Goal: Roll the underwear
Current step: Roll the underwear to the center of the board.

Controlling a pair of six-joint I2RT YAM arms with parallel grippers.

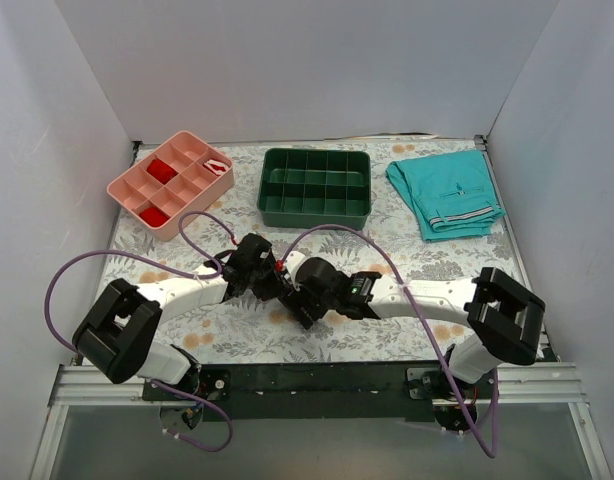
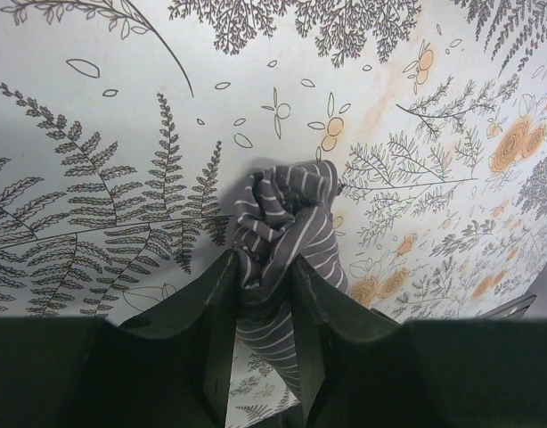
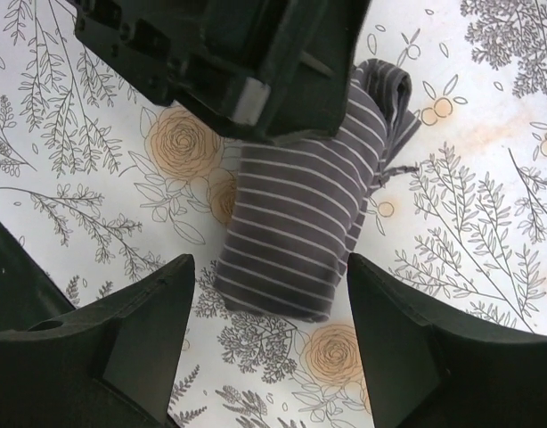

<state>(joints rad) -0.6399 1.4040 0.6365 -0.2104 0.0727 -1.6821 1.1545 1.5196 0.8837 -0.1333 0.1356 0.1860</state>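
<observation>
- Top external view: both arms reach inward over the floral tablecloth (image 1: 407, 245). The left gripper (image 1: 272, 280) and right gripper (image 1: 305, 302) meet close together near its middle.
- Left wrist view: the left gripper is clamped on the underwear (image 2: 278, 232), a striped grey roll lying on the cloth.
- Right wrist view: the right jaws stand wide, one on each side of the roll's near end, neither touching it.
- Bare cloth surrounds the roll. The pink tray (image 1: 127, 195), green tray (image 1: 315, 213) and teal shorts (image 1: 447, 195) sit well apart along the far edge.

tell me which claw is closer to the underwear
Left. The left claw is shut on the underwear, pinching the rolled cloth. The right claw is open, straddling the roll's free end but not gripping it.
</observation>
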